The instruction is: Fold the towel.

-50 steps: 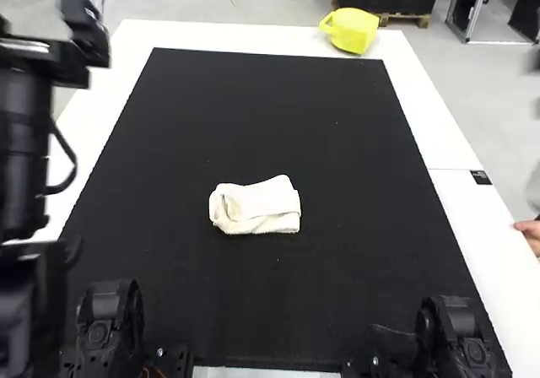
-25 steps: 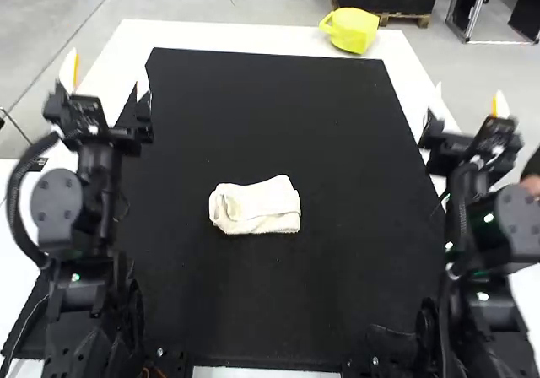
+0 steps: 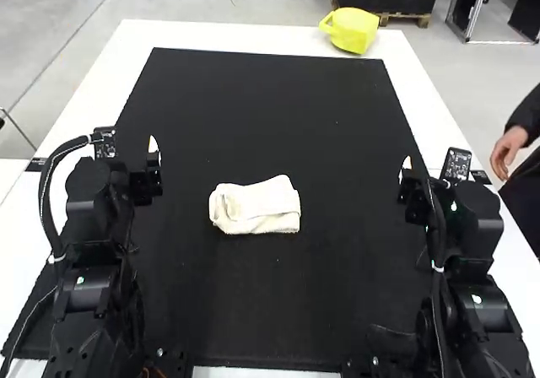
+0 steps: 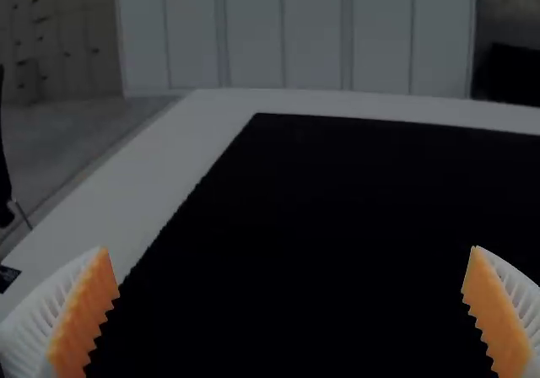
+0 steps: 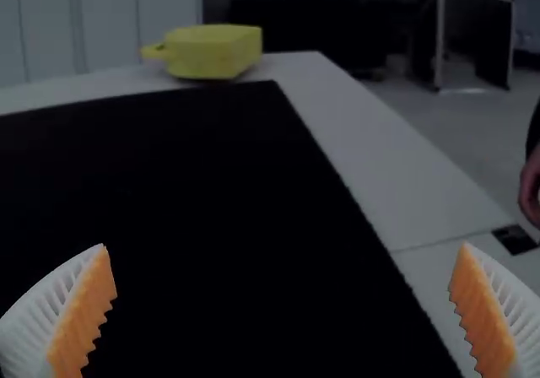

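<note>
One folded towel (image 3: 256, 207) on the mat (image 3: 270, 99)

The towel lies near the middle of the mat, a compact layered bundle with a loose curl at its left end and a flap across its top. Over the mat's left side is the left pincer (image 3: 150, 163), its ribbed fingers (image 4: 84, 315) wide apart with nothing between them. Over the mat's right side is the right pincer (image 3: 408, 175), its fingers (image 5: 83, 315) also spread and empty. A yellow container (image 3: 353, 30) sits on the white surface (image 3: 97, 99), just beyond the mat's far right corner.
</note>
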Robot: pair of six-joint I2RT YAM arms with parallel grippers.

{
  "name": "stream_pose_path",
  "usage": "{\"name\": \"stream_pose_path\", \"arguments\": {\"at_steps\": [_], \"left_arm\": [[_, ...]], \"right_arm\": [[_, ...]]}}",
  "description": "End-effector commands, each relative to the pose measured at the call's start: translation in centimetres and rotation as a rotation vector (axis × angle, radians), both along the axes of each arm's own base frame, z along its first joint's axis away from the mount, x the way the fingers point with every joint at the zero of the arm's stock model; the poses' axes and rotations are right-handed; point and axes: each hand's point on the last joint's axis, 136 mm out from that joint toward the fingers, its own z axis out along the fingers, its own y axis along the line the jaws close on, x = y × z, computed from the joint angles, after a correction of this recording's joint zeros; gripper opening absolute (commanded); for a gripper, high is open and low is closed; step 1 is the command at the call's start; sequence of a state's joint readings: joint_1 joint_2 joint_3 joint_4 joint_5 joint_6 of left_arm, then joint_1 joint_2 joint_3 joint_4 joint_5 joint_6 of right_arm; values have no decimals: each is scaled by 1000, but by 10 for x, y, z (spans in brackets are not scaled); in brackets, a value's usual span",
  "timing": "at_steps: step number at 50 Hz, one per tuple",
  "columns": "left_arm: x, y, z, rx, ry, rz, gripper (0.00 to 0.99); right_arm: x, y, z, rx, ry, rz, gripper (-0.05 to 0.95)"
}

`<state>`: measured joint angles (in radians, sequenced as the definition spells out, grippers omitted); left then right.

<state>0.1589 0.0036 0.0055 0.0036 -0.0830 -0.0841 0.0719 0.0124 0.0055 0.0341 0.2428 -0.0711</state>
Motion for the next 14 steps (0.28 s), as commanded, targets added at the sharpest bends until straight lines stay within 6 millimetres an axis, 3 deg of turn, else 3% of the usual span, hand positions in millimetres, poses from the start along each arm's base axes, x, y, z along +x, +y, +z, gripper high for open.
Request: {"name": "stream_pose_path", "arguments": {"at_steps": [1,14], "left_arm": [[-1,3,1,-41,-19,14,962],[-1,3,0,-42,-18,14,962]], "right_arm": [[0,5,1,27,-16,22,910],[1,9,0,28,-11,48,910]]}}
